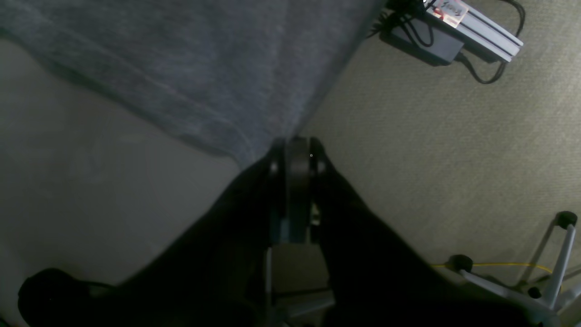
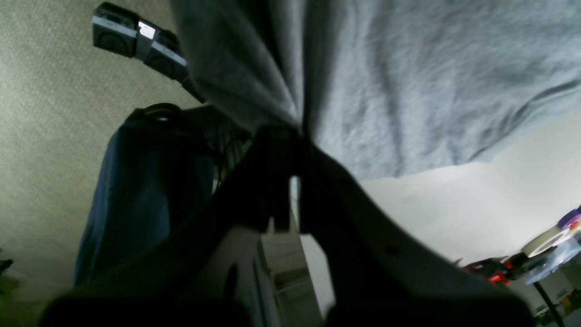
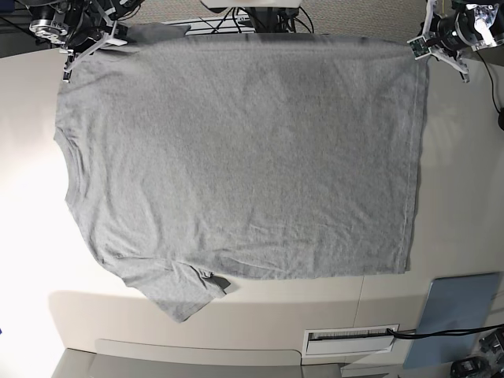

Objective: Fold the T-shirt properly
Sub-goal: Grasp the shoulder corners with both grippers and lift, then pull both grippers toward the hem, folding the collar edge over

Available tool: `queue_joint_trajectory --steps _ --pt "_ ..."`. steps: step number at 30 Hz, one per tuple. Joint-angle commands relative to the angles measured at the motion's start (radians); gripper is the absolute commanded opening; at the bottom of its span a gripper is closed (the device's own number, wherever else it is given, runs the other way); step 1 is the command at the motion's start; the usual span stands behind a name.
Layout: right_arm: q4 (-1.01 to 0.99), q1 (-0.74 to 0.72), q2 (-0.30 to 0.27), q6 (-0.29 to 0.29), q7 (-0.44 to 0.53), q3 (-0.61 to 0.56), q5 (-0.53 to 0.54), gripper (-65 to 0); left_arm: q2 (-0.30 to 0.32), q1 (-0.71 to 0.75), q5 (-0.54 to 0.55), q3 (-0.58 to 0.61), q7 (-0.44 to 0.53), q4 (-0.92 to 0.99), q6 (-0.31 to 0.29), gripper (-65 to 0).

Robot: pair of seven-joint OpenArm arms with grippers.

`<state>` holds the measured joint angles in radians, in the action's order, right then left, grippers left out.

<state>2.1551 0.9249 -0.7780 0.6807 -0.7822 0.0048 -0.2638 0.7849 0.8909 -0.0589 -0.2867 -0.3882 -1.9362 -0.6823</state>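
Robotics lab: carpet (image 1: 431, 150), cabling (image 1: 481, 72), aluminium rail (image 1: 485, 32) (office-like floor).

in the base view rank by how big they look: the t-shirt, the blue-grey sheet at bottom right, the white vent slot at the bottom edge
1. T-shirt, by far the largest
2. blue-grey sheet
3. white vent slot, smallest

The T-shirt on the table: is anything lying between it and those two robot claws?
Nothing visible. The left gripper and right gripper each already pinch a corner of the T-shirt, spread on the table.
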Motion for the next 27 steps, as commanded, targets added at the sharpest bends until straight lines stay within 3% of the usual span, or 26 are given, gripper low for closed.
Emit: queue_joint_trajectory --steps 1,3,7,14,20,27 --pt "0.018 -0.003 -0.014 -0.006 -0.012 0.010 -0.022 -65.0 0.019 0.002 -0.008 -0.011 -0.008 -0.010 0.008 -65.0" --pt "0.018 -0.032 -0.014 -0.019 -0.011 0.010 -0.024 -65.0 0.018 -0.019 -0.008 -0.011 -0.008 -0.010 0.016 -65.0" --pt "0.018 -0.108 -0.014 -0.035 -0.006 0.010 -0.045 -65.0 0.019 -0.061 -0.008 -0.011 -0.009 -0.011 0.087 -65.0" --pt "0.005 -0.240 -0.017 -0.035 0.076 0.010 -0.048 -65.0 0.013 -0.147 -0.007 -0.011 -0.004 -0.008 0.092 -65.0" --pt "-0.051 -0.326 -0.016 -0.036 0.142 0.009 -0.040 -65.0 0.013 -0.219 -0.005 -0.011 0.005 0.006 0.148 -65.0" --pt "-0.133 -0.434 -0.011 -0.072 0.200 0.008 -0.039 -65.0 0.001 -0.313 0.042 -0.010 0.072 0.125 0.135 -65.0"
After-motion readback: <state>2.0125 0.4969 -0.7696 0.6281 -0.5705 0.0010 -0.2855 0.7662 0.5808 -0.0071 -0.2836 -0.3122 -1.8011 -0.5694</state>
